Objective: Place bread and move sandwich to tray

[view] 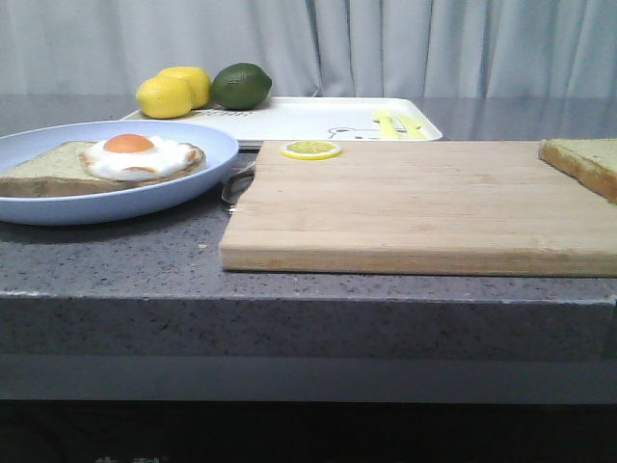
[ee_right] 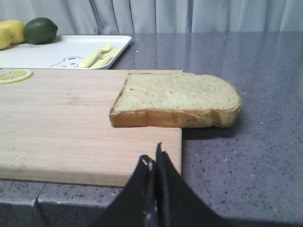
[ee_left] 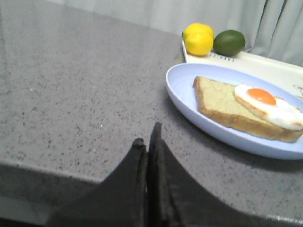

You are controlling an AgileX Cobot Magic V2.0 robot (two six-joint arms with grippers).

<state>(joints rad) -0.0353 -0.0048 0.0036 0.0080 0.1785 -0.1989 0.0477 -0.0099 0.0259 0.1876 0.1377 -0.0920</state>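
Note:
The bread (view: 583, 162) lies flat on the right end of the wooden cutting board (view: 415, 207), one side overhanging its edge. In the right wrist view the bread (ee_right: 177, 97) sits just beyond my right gripper (ee_right: 154, 158), which is shut and empty over the board's near corner. The sandwich (view: 135, 154), a toast slice topped with a fried egg, rests on a pale-blue plate (view: 58, 207) at the left. My left gripper (ee_left: 149, 137) is shut and empty above the bare counter, short of the plate (ee_left: 180, 94). The white tray (view: 318, 118) lies behind the board. Neither gripper shows in the front view.
Two lemons (view: 174, 92) and an avocado (view: 241, 85) sit at the tray's left end. A lemon slice (view: 310, 149) lies on the board's far edge. The grey speckled counter's front edge runs close below both grippers. A curtain hangs behind.

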